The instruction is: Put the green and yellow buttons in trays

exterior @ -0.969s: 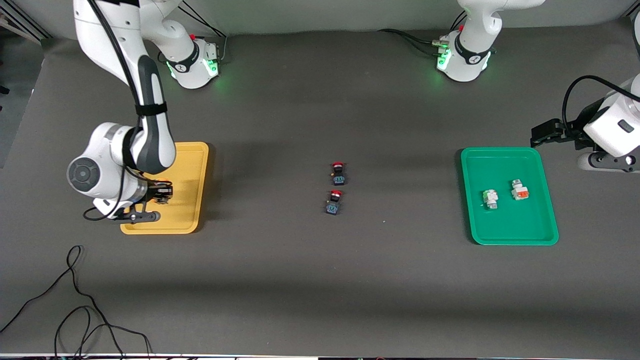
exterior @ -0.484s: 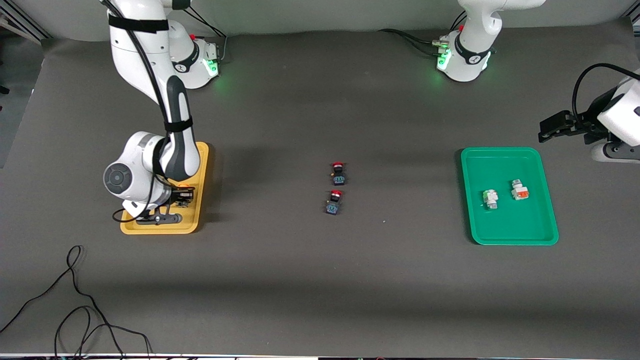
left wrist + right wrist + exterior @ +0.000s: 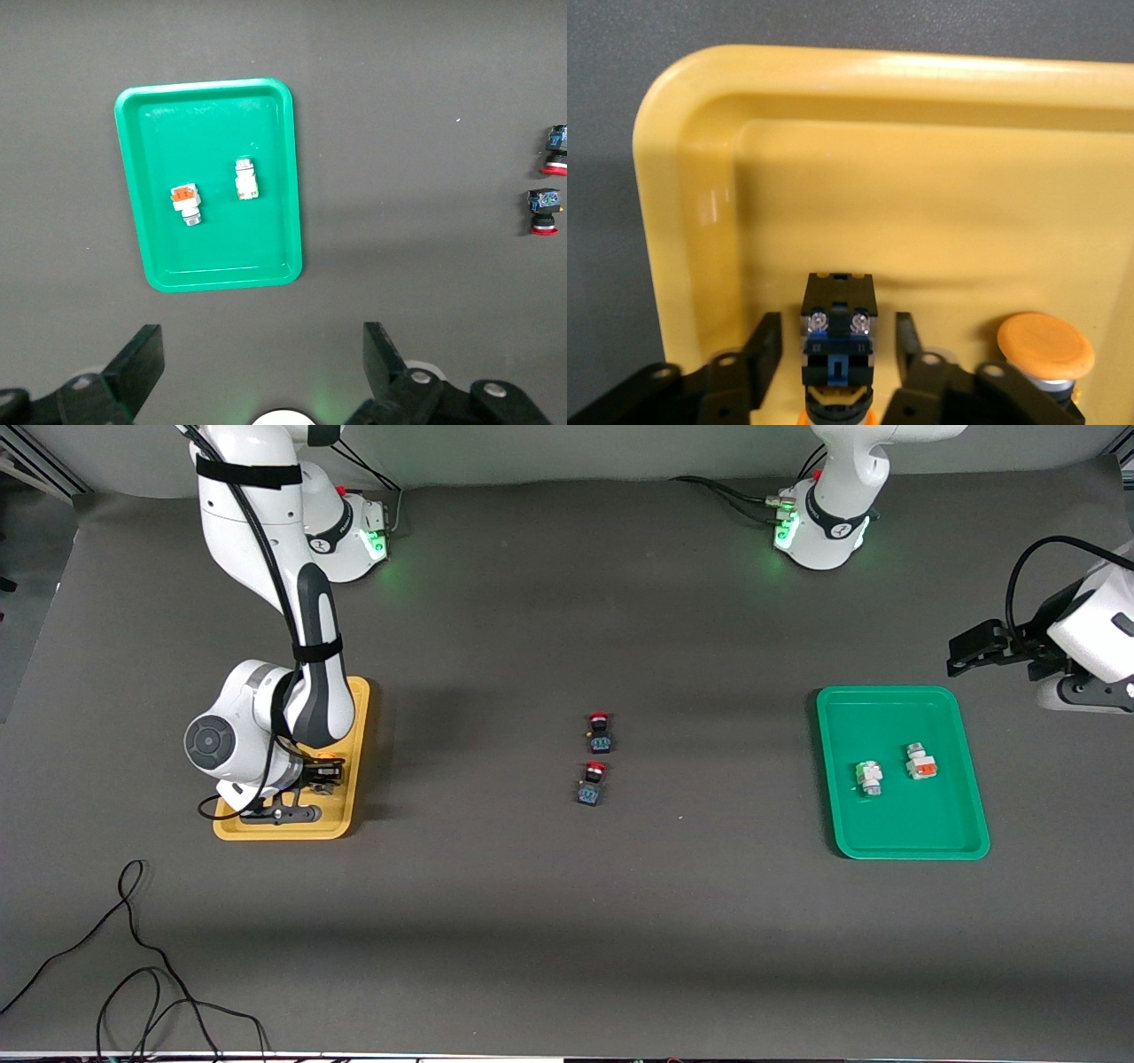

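Dark grey matting covers the table. The right wrist view shows the right gripper [image 3: 837,354] low in the yellow tray [image 3: 939,221], fingers parted just clear of a black-bodied yellow button [image 3: 838,341], a second orange-yellow cap [image 3: 1045,345] beside it. Over bare table by the green tray [image 3: 939,828], which holds two white-bodied buttons [image 3: 869,777], the left gripper [image 3: 261,372] waits, spread wide. Two red-capped buttons [image 3: 599,732] sit mid-table.

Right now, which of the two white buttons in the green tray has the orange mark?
The white button lying toward the left arm's end of the green tray has it. The other white button, beside it, carries a green mark.
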